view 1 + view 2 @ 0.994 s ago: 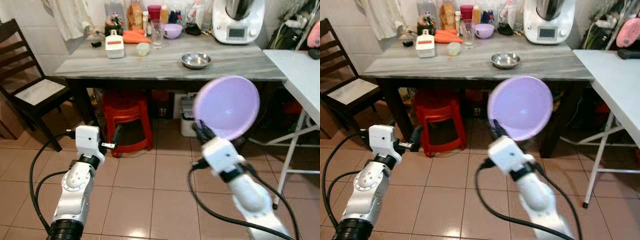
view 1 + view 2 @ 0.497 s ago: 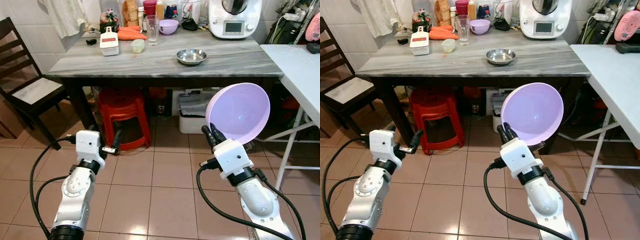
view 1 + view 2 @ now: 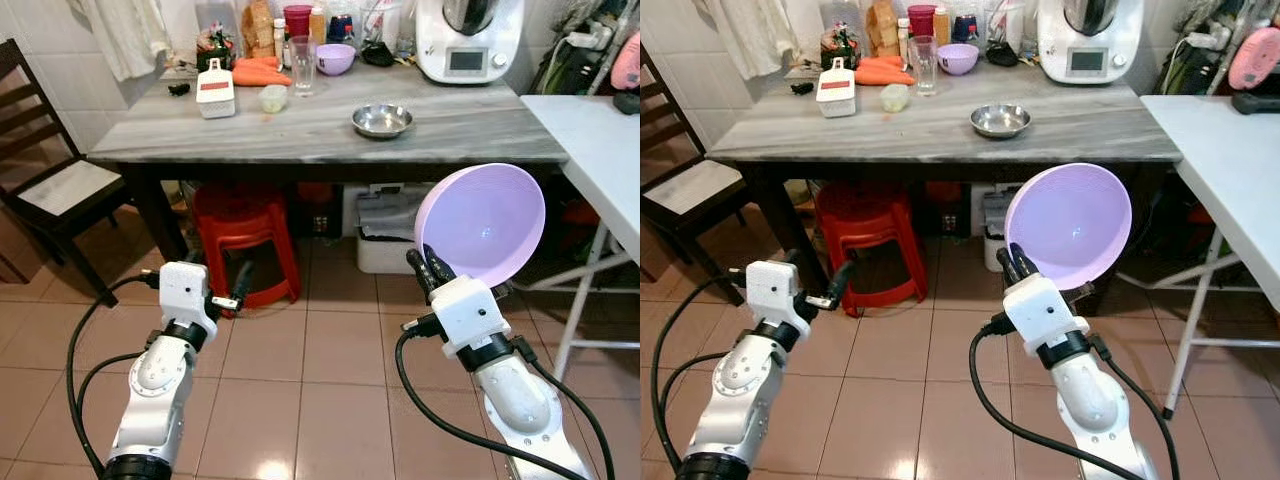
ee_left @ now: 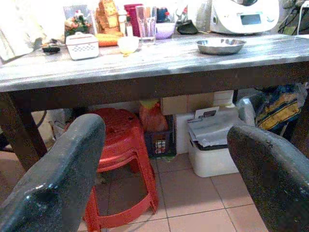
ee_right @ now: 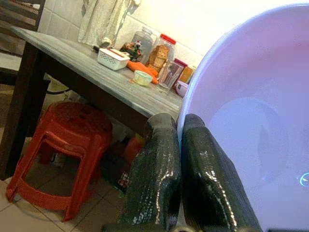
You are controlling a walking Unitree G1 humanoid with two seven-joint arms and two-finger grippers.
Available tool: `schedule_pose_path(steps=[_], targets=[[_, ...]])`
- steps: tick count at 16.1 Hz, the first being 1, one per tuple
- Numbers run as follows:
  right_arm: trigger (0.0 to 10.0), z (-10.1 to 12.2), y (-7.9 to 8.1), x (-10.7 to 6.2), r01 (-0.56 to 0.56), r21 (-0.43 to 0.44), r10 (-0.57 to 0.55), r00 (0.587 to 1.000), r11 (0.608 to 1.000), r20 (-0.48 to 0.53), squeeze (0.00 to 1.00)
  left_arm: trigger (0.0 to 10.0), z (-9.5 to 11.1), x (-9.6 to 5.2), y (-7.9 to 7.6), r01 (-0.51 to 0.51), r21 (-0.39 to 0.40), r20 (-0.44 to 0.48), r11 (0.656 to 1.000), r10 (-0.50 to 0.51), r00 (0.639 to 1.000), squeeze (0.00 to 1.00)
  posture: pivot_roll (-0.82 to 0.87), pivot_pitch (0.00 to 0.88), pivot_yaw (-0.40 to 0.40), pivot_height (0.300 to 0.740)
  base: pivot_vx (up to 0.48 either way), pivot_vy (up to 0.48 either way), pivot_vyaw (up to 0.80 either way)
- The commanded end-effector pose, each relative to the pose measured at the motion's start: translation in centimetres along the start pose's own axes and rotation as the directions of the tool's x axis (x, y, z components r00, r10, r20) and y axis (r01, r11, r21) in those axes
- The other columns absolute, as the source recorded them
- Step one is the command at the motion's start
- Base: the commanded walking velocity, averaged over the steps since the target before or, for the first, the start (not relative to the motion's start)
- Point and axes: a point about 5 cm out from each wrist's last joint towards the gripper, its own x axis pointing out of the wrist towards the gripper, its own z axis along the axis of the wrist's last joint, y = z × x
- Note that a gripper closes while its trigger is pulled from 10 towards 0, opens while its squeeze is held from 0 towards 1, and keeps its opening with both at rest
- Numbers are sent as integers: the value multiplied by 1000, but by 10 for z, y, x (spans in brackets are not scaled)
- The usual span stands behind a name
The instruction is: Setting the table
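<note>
The right gripper (image 3: 432,271) is pinching the lilac bowl (image 3: 482,223) by its rim, short of the grey table (image 3: 330,125), left gripper (image 3: 238,283) idling spread, and that thin edge-hold is risking a slip.

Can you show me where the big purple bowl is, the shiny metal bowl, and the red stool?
big purple bowl (image 3: 485,222), left eye view, inner hollow.
shiny metal bowl (image 3: 382,120), left eye view, centre of dish.
red stool (image 3: 245,214), left eye view, seat's front edge.
</note>
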Motion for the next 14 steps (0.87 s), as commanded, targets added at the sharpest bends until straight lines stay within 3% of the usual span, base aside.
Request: schedule_pose_path(steps=[1,6,10,14], targets=[[10000,5,-2,1,18,11,-19,1000,1000,17,0,10000,3,1,1,7,-1,10,1000,-7,1000,0,-46,0,44,740,480,0,0],[10000,4,-3,2,26,23,-26,1000,999,10,0,10000,3,1,0,14,-6,10,1000,-14,1000,0,-45,0,45,740,480,0,0],[10000,4,-2,4,22,23,-22,1000,1000,14,0,10000,3,1,-3,21,-13,11,1000,-21,1000,0,-47,0,44,740,480,0,-477],[10000,5,-2,4,20,14,-20,1000,1000,20,0,10000,2,1,-5,24,-17,11,1000,-24,1000,0,-47,0,44,740,480,0,0]])
